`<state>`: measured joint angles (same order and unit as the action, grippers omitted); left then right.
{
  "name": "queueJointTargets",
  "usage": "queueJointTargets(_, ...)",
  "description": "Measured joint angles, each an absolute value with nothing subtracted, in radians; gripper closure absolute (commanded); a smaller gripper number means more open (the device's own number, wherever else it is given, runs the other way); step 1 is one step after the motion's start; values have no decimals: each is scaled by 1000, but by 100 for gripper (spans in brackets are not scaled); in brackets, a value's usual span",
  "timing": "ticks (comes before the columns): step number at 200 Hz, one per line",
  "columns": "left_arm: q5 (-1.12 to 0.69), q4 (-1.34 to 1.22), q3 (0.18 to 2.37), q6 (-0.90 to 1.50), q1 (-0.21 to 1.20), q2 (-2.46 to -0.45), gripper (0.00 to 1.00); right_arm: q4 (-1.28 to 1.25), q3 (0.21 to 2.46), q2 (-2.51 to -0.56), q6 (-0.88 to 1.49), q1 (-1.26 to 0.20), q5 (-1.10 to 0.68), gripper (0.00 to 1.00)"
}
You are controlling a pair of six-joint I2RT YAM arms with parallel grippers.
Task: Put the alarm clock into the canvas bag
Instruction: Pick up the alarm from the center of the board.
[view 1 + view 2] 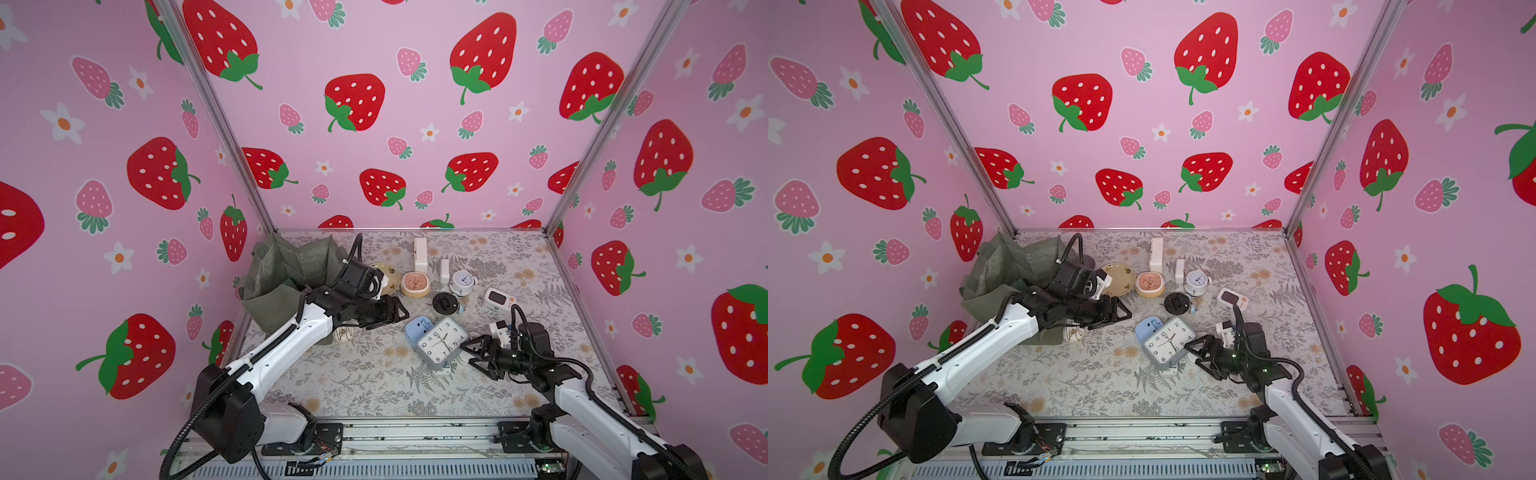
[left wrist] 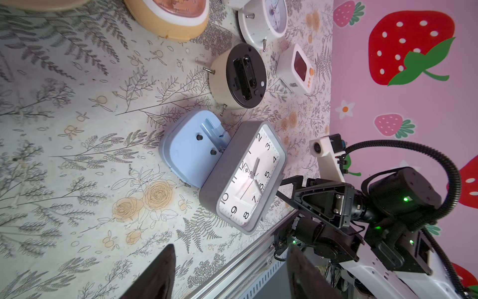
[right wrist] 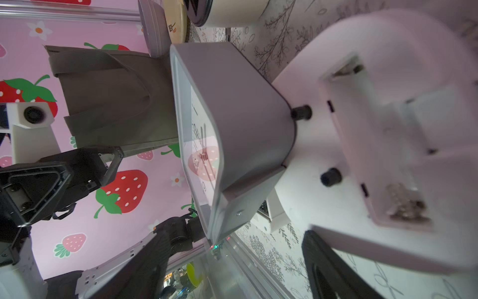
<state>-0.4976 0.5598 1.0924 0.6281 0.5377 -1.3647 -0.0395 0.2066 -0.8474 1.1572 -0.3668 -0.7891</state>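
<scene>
Past the front rail, my right tool stands spread, pinching nothing, tips just beside the alarm clock. The clock lies tilted, face up, mid-surface, propped on a blue clock. My left tool, also spread and empty, hovers between clock and canvas bag. The right arm is nearer.

One canvas bag, one dish, one digital timer, two white upright blocks, six clocks.
</scene>
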Motion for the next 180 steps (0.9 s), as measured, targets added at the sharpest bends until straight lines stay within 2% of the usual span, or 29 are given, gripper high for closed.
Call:
queueJointTargets(20, -532, 504, 1093, 606, 553, -1431, 38, -107, 193, -852, 1206, -404, -784, 24)
queueJointTargets(42, -554, 467, 1093, 588, 579, -1499, 42, -189, 191, -878, 1254, -447, -771, 35)
queueJointTargets(83, -566, 410, 1093, 581, 603, -1581, 44, -275, 180, -926, 1340, -515, -722, 32)
queueJointTargets(117, -575, 363, 1093, 587, 607, -1629, 46, -274, 136, -892, 1393, -524, -679, 30)
queueJointTargets(180, -587, 308, 1092, 603, 640, -1685, 48, -399, 73, -918, 1446, -527, -651, 39)
